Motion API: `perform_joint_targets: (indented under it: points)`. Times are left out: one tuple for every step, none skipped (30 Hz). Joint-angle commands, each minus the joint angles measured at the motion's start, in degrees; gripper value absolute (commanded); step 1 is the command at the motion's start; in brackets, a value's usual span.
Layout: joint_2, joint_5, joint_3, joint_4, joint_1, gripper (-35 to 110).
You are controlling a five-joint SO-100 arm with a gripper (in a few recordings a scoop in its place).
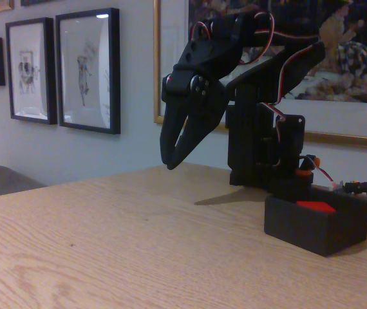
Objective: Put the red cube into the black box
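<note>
In the fixed view the gripper (174,161) hangs above the table (106,244) with its jaws nearly together, a thin slit between them, holding nothing. Off to the right, well apart from it, the cube (315,206) lies inside the box (315,232), its red top showing above the rim. The placing looks done; what remains, I judge, is parking the arm.

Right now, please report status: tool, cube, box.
Tool raised over table, holding nothing. Red cube inside black box. No obstruction.
</note>
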Motion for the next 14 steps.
perform_joint_targets:
  points:
    - [1.58, 1.23, 0.53, 0.44, 0.53, -1]
    - [1.67, 1.23, 0.53, 0.44, 0.53, -1]
    - [1.76, 1.32, 0.53, 0.53, 0.53, -1]
    - [1.85, 1.32, 0.62, 0.53, 0.53, -1]
    - [2.11, 1.32, 0.7, 0.62, 0.44, -1]
    - [2.11, 1.41, 0.7, 0.62, 0.44, -1]
    - [2.11, 1.41, 0.7, 0.62, 0.44, -1]
    - [2.02, 1.41, 0.7, 0.62, 0.44, -1]
    - [1.93, 1.41, 0.7, 0.62, 0.53, -1]
    - [1.93, 1.41, 0.7, 0.62, 0.53, -1]
    - [2.02, 1.41, 0.7, 0.62, 0.53, -1]
    - [2.29, 1.41, 0.7, 0.7, 0.53, -1]
    - [2.55, 1.41, 0.7, 0.79, 0.44, -2]
    - [2.72, 1.41, 0.79, 0.88, 0.35, -2]
